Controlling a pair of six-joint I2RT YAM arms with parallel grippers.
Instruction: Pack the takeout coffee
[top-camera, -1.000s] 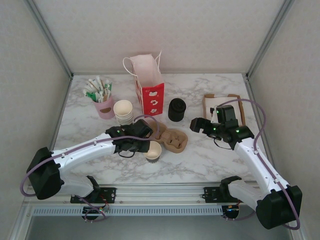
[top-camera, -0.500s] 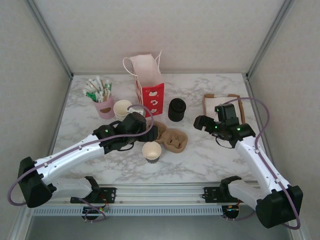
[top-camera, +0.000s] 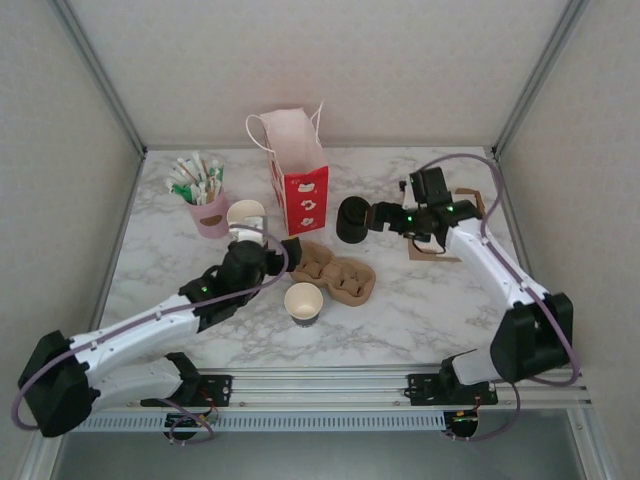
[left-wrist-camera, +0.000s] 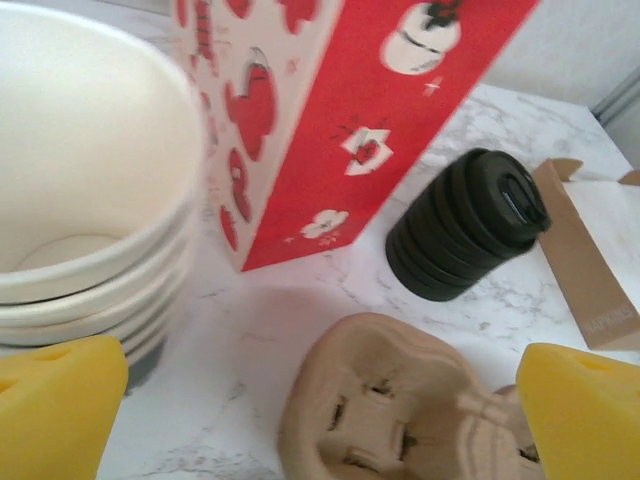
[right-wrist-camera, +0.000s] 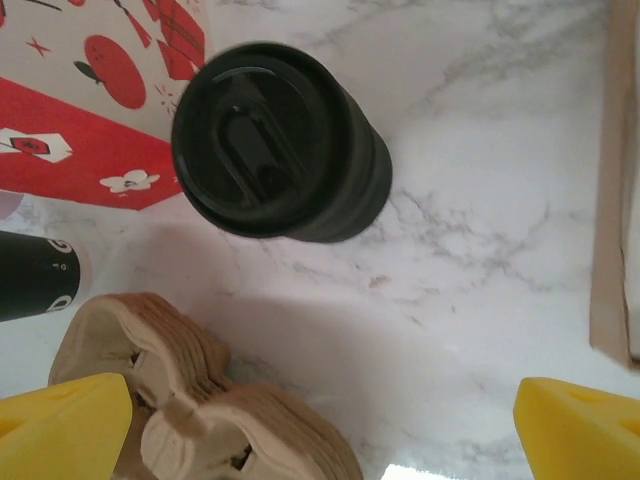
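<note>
Landmark: red-and-white paper gift bag with handles (top-camera: 298, 185), upright toward the back of the marble table (top-camera: 420, 310).

Position of takeout coffee (top-camera: 303, 303), a small cream paper cup with dark lower part: upright, open mouth up, in front of the bag toward the near edge, just beside the near-left edge of the brown moulded-pulp cup carrier (top-camera: 345, 278). Apart from both grippers.

State of left gripper (top-camera: 288, 250): in front of the bag, between the stack of cream paper cups (top-camera: 246, 218) and the carrier. Jaws spread wide, nothing held.

State of right gripper (top-camera: 377, 216): to the right of the bag, just beside the squat black cylinder of stacked lids (top-camera: 352, 218). Jaws spread wide, nothing gripped.

Pink mug of sachets (top-camera: 208, 212) left of the bag. Flat brown cardboard tray (top-camera: 470, 200) well right of the bag.
</note>
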